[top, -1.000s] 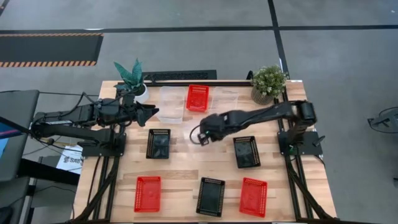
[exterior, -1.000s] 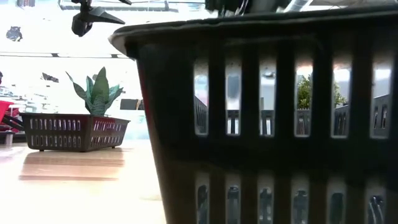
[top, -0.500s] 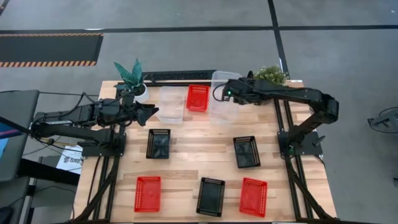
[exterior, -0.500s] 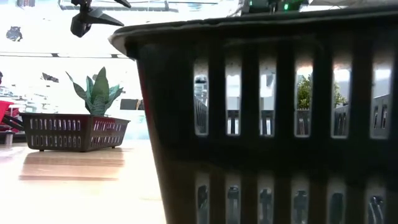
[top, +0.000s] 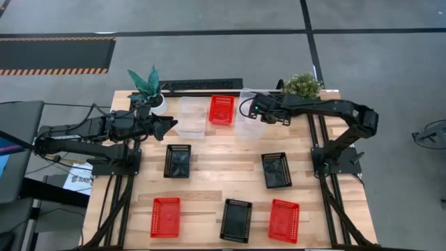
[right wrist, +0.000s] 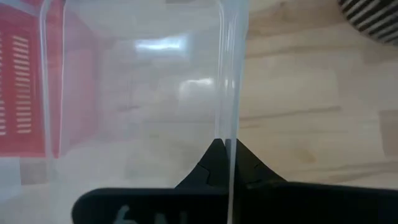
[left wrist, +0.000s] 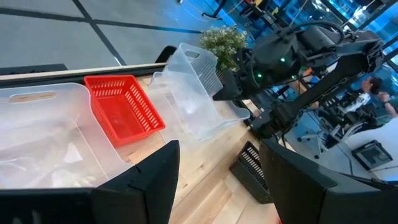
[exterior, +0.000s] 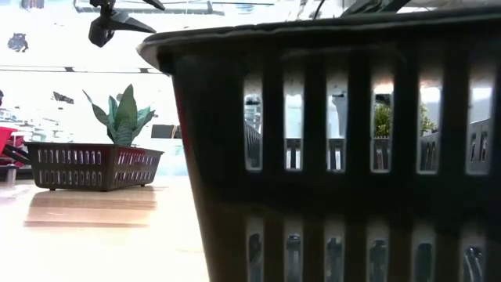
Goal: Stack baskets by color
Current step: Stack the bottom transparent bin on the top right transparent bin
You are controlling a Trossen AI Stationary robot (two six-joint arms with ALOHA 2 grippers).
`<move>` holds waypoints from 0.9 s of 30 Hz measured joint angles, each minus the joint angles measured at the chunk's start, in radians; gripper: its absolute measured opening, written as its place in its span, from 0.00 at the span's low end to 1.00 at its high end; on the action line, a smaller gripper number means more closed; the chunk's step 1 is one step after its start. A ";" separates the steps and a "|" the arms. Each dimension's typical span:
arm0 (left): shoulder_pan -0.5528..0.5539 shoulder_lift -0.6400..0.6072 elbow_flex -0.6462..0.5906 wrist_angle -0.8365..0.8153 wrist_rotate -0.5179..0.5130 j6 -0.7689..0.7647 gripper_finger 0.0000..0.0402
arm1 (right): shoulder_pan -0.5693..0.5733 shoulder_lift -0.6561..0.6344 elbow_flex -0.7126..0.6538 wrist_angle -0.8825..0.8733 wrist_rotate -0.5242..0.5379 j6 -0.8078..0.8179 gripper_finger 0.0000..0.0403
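My right gripper [top: 256, 110] is shut on a clear basket [top: 247, 115] at the far side of the table, just right of a red basket [top: 221, 109]. Another clear basket [top: 191, 115] stands left of the red one. Black baskets [top: 177, 160] [top: 276, 169] [top: 235, 219] and two red baskets [top: 165, 216] [top: 283, 219] rest on their bottoms across the middle and near side. My left gripper [top: 171, 126] hovers open at the left, close to the left clear basket [left wrist: 43, 130], touching nothing. My right gripper pinches the rim of the clear basket's right-hand wall [right wrist: 226, 134], one finger inside the basket and one outside. The fingers come from above, slanting in from the table's right. The basket [left wrist: 199, 93] is tilted; whether its low side touches the table I cannot tell.
A snake plant [top: 146, 87] stands at the far left corner and a bushy plant [top: 302, 87] at the far right, close behind my right arm. In the low view a black basket [exterior: 337, 157] fills most of the picture. Bare wood lies between the middle baskets.
My right gripper has swung from the table's middle toward the far edge, rolling as it went, and has stayed shut. It now stands right of the red basket with the clear basket tilted in its hold. Over the last half second it shifted only a little.
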 joint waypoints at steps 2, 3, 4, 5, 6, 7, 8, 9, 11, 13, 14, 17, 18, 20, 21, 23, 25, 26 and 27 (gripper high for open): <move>0.000 0.000 0.000 0.000 0.000 0.000 0.52 | -0.014 0.006 0.000 0.021 -0.006 -0.023 0.00; 0.000 0.000 0.000 0.000 0.000 0.000 0.52 | -0.021 0.009 0.000 0.038 -0.012 -0.031 0.00; 0.000 0.000 0.000 0.000 0.000 0.000 0.52 | -0.032 0.009 0.000 0.042 -0.027 -0.040 0.00; 0.000 0.000 0.000 0.001 0.000 0.000 0.52 | -0.042 0.007 0.000 0.042 -0.042 -0.044 0.00; 0.000 0.000 0.000 0.001 0.000 0.000 0.52 | -0.046 0.007 0.001 0.040 -0.054 -0.044 0.00; 0.000 0.000 0.000 0.001 0.000 0.000 0.52 | -0.048 0.010 0.001 0.031 -0.062 -0.044 0.01; 0.000 0.000 0.000 0.001 0.000 0.000 0.52 | -0.049 0.012 0.000 0.029 -0.076 -0.044 0.01; 0.000 0.000 0.000 0.001 0.000 0.000 0.52 | -0.048 0.013 0.000 0.025 -0.078 -0.044 0.01; 0.000 0.000 0.000 0.001 0.000 0.000 0.52 | -0.041 0.013 0.000 0.010 -0.081 -0.043 0.01; 0.000 0.000 0.000 0.001 0.000 0.000 0.52 | -0.040 0.013 0.000 -0.001 -0.083 -0.043 0.00; 0.000 0.000 0.000 0.001 0.000 0.000 0.52 | -0.041 0.013 0.000 -0.011 -0.084 -0.044 0.01; 0.000 0.000 0.000 0.001 0.000 0.000 0.52 | -0.054 0.013 0.000 -0.045 -0.084 -0.044 0.02; 0.000 0.000 0.000 0.001 0.000 0.000 0.52 | -0.057 0.013 0.000 -0.056 -0.083 -0.044 0.02; 0.000 0.000 0.000 0.001 0.000 0.000 0.52 | -0.065 0.013 0.000 -0.064 -0.082 -0.049 0.02; 0.000 0.000 0.000 0.001 0.000 0.000 0.52 | -0.069 0.013 0.000 -0.061 -0.082 -0.061 0.02; 0.000 0.000 0.000 0.001 0.000 0.004 0.52 | -0.072 0.013 0.000 -0.055 -0.083 -0.070 0.02; 0.000 0.000 0.000 0.000 0.000 0.011 0.52 | -0.075 0.013 0.000 -0.052 -0.083 -0.071 0.02; 0.000 0.000 0.000 0.001 0.000 0.011 0.52 | -0.076 0.013 0.000 -0.051 -0.083 -0.075 0.02; 0.000 0.000 0.000 0.001 0.000 0.011 0.52 | -0.076 0.013 0.000 -0.052 -0.083 -0.085 0.02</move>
